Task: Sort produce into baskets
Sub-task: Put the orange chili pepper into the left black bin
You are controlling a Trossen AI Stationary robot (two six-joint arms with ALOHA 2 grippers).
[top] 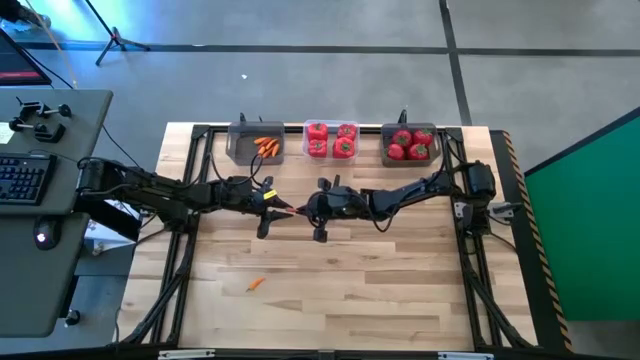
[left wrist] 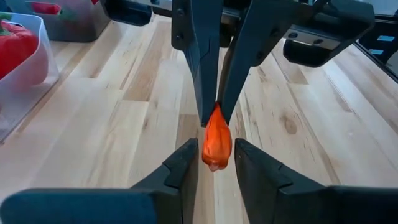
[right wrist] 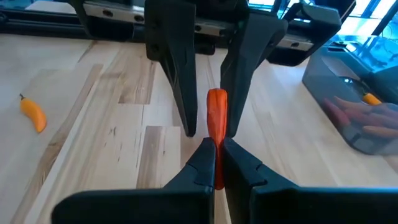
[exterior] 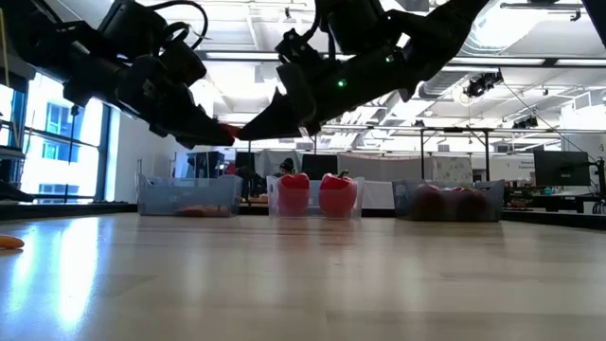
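A small orange carrot piece (left wrist: 216, 142) hangs above the middle of the table between my two grippers, which meet tip to tip. My right gripper (right wrist: 216, 146), coming from the table's right, is shut on it. My left gripper (left wrist: 216, 155), coming from the left, is open, with one finger close on either side of the carrot's free end and a narrow gap showing at each. Along the far edge stand three baskets: a grey one with carrots (top: 256, 143), a clear one with red peppers (top: 331, 140) and a grey one with tomatoes (top: 410, 143). My right gripper pinches the carrot's end (right wrist: 216, 163) between its two fingertips. The fingers reach in from the table's right, slanting slightly down, and lie along the carrot. The carrot juts out past the fingertips toward my left gripper, clear of the table.
One loose carrot piece (top: 256, 284) lies on the wood nearer the front, left of centre. Black frame rails (top: 190, 230) run along the table's left and right sides. A desk with a keyboard (top: 22, 178) stands off the table's left.
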